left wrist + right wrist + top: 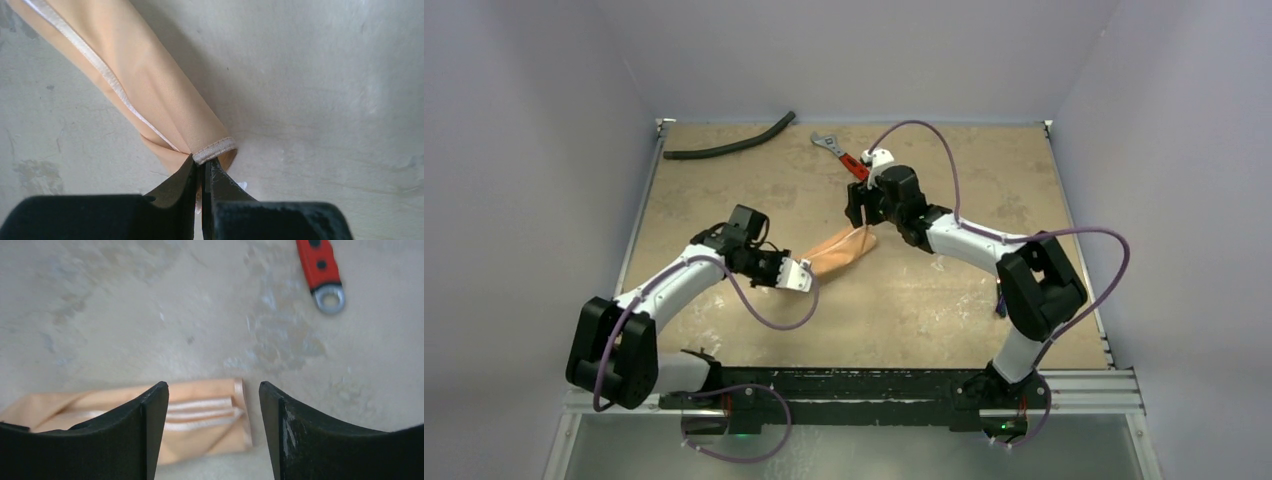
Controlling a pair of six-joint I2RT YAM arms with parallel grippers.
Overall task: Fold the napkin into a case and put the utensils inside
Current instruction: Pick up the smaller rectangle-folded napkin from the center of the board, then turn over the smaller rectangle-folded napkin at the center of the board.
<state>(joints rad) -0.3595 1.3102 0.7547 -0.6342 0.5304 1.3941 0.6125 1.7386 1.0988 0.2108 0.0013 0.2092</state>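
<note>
The napkin point(844, 250) is lying near the middle of the tabletop point(924, 290), gathered into a long, narrow band of smooth, matte peach-orange cloth. Several soft layers are overlapping along it, and a paler stitched hem is running down its length as a thin raised stripe. In the right wrist view its far end point(200, 412) is lying flat and squared off, with stacked hem edges showing as pale lines. In the left wrist view the other end point(150, 85) is narrowing to a corner and casting a soft shadow beside it.

At that narrowed corner the left tool point(200, 167) is pinching the hem between its black, wedge-shaped fingers, closed tight on the cloth. At the squared end the right tool point(212, 387) is hanging over the napkin with its fingers spread wide, gripping nothing.

Beyond the napkin's squared end, a red-handled steel wrench point(839, 152) is lying on the scuffed, blotchy tan surface. Further off, a curved black ribbed hose point(734, 145) is resting by the back edge.
</note>
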